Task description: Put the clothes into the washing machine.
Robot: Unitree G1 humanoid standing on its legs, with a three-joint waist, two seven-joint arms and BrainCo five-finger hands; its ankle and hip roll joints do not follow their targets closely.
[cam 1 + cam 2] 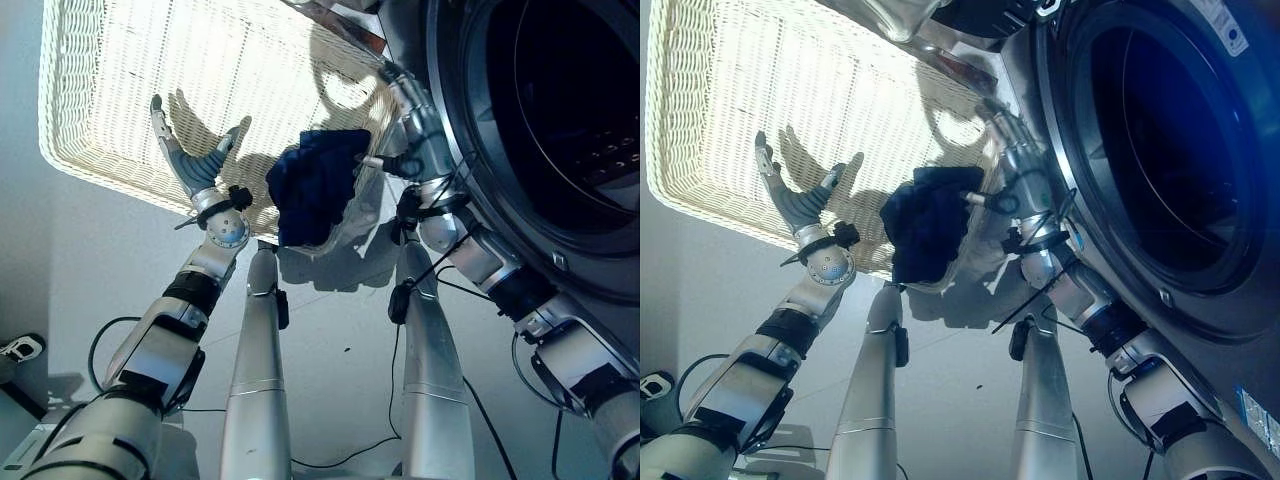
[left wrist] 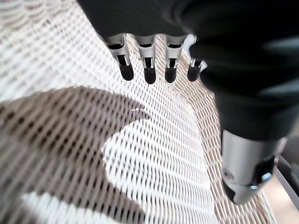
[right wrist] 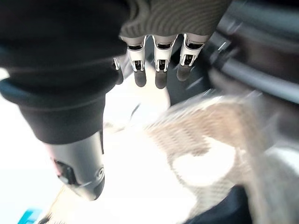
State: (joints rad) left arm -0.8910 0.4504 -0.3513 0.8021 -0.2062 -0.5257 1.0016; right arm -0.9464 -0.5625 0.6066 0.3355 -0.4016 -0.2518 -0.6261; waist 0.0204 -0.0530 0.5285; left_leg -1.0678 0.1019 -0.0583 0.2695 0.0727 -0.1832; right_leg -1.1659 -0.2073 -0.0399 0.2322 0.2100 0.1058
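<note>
A dark blue garment (image 1: 315, 185) hangs bunched over the near right rim of the white wicker basket (image 1: 120, 90), and a corner of it shows in the right wrist view (image 3: 233, 207). Beside it on the right, my right hand (image 1: 413, 120) reaches along the basket's corner with straight fingers (image 3: 159, 70) and holds nothing. The washing machine's open dark drum (image 1: 580, 100) lies just right of that hand. My left hand (image 1: 195, 160) hovers open over the basket's near edge, left of the garment, its fingers (image 2: 149, 70) above bare wicker (image 2: 154, 154).
The washer's round door ring (image 1: 1060, 200) runs close along my right forearm. Grey floor spreads below the basket. A small white and black object (image 1: 15, 350) lies on the floor at the far left.
</note>
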